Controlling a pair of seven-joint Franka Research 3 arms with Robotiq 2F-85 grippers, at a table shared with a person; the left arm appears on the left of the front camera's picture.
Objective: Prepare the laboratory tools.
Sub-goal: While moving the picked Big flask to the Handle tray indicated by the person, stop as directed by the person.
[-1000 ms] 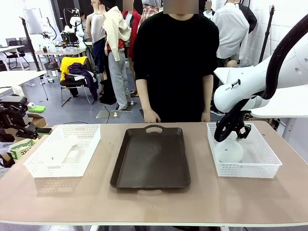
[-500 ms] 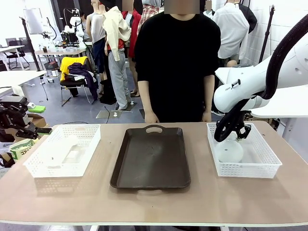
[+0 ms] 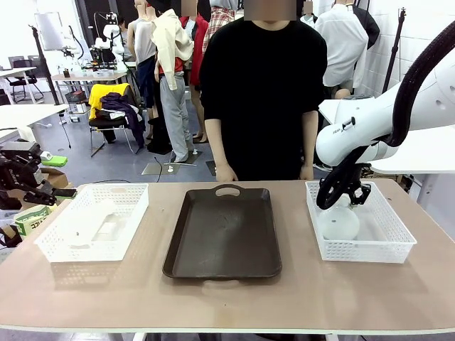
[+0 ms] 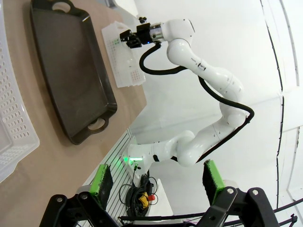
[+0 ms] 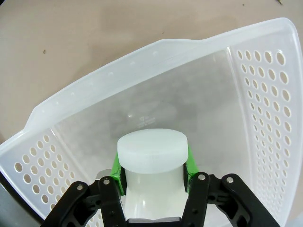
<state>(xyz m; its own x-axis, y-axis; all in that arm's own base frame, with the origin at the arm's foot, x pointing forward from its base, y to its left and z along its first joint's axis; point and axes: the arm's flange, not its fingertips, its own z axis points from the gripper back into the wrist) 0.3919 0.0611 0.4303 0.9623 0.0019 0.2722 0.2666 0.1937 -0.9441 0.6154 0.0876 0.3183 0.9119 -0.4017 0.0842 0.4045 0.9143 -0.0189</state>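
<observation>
Right tool [image 5: 152,165] clenched on the neck of the flask [image 3: 338,223], green pads [image 5: 116,168] either side, just under the cap. Flask roughly upright, base low in the right basket [image 3: 398,245] (walls all round, so I'd lift straight up first). Tray [image 3: 224,234] lies to the robot's left, mid table [image 3: 227,298]: flat, rimmed, roomy. Left tool [image 4: 157,177] released, off the table edge. Second flask [image 3: 89,219] seems to lie sideways in the left basket [image 3: 53,249].

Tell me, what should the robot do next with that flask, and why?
Probably lift the flask straight up out of the white basket: the right gripper has its jaws shut on the neck, the flask sits inside the basket, and the brown tray lies beside it.
</observation>
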